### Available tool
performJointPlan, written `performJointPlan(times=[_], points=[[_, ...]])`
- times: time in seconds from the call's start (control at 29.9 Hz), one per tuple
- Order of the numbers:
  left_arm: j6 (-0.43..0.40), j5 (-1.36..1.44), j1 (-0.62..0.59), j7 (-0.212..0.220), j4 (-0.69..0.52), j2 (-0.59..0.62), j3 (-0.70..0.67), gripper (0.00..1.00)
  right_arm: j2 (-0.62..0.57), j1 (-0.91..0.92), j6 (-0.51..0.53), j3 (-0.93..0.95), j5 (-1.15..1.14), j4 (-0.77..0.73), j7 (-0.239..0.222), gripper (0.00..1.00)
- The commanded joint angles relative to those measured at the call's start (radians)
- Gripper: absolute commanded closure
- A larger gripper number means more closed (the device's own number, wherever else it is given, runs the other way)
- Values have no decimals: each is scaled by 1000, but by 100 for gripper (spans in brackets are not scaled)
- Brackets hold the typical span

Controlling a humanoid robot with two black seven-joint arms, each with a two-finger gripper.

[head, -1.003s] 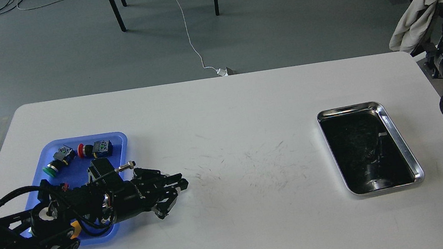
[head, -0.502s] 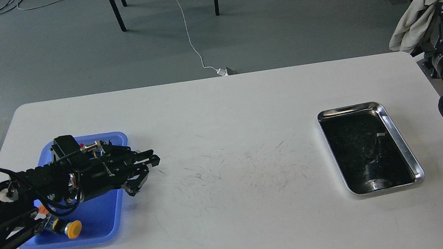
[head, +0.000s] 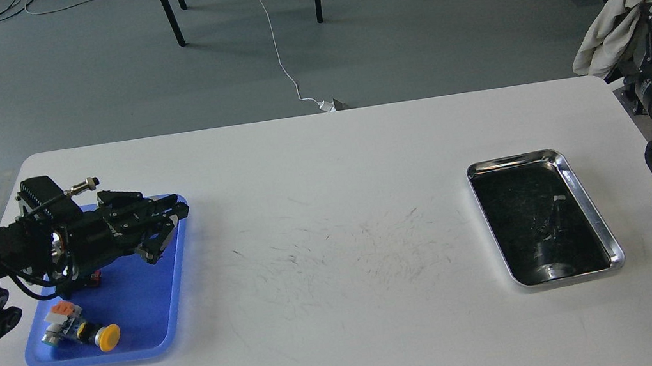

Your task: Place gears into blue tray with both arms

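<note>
The left gripper point(head: 168, 229) is hovering over the far right corner of the blue tray point(head: 130, 302), near the table's point(head: 350, 347) left edge, its fingers narrowly parted and seemingly holding nothing, though a tiny gear between them could not be made out. No gears are showing anywhere; a yellow-capped switch point(head: 86, 332) and a small orange-and-grey block are lying in the tray's near part. The silver tray point(head: 586, 196) near the right edge is looking empty. The right gripper is sitting at the right edge of the view.

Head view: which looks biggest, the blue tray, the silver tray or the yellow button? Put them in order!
1. Blue tray, then silver tray: the blue one looks clearly bigger, though my arm hides part of it.
2. Yellow button: by far the smallest.
</note>
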Motion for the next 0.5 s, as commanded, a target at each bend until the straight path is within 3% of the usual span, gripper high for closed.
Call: performJointPlan(times=[0.0,0.47], points=[[3,-2,14,0,27,-3,0,91,0,0,1,0,0,1,0,1],[37,-8,71,0,108,-1,-3,91,-4,-5,2,-1,0,0,1,1]])
